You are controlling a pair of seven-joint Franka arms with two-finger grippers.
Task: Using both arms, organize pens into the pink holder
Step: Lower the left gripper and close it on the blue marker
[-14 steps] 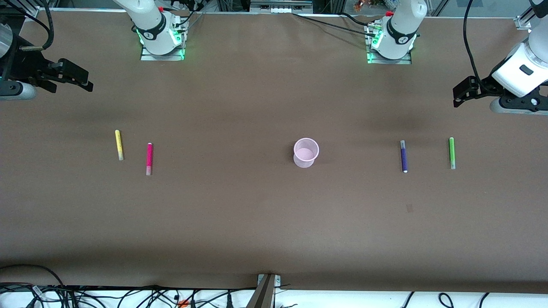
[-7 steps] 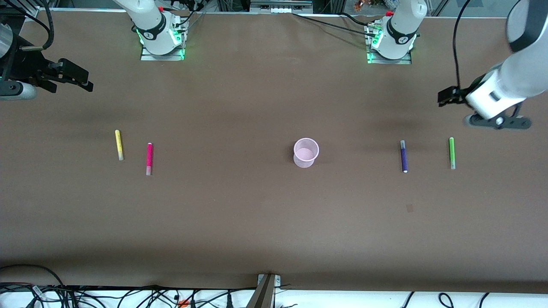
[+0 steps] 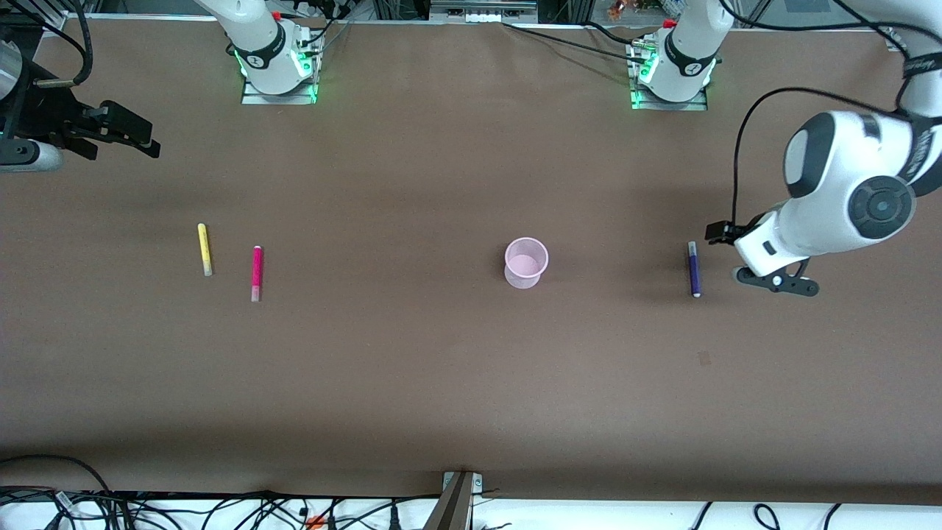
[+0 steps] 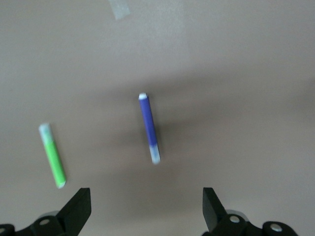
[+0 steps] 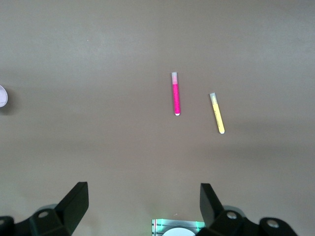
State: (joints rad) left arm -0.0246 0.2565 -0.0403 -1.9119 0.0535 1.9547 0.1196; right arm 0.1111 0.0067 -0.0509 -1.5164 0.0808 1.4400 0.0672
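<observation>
The pink holder (image 3: 526, 262) stands upright mid-table. The yellow pen (image 3: 204, 249) and magenta pen (image 3: 256, 273) lie toward the right arm's end; they also show in the right wrist view, magenta (image 5: 175, 94) and yellow (image 5: 217, 114). The purple pen (image 3: 693, 269) lies toward the left arm's end. The left arm hides the green pen in the front view; it shows in the left wrist view (image 4: 52, 156) beside the purple pen (image 4: 149, 129). My left gripper (image 3: 719, 233) (image 4: 146, 209) is open and empty, up beside the purple pen. My right gripper (image 3: 143, 136) (image 5: 142, 204) is open and empty, waiting.
The arm bases (image 3: 278, 66) (image 3: 670, 73) stand along the table's edge farthest from the front camera. A small tape mark (image 3: 704, 358) lies nearer to the front camera than the purple pen. Cables (image 3: 221, 508) run along the near edge. Brown table (image 3: 441, 368).
The left arm has swung from the table's end down toward the purple and green pens and now covers the green pen in the front view. The right arm has not moved.
</observation>
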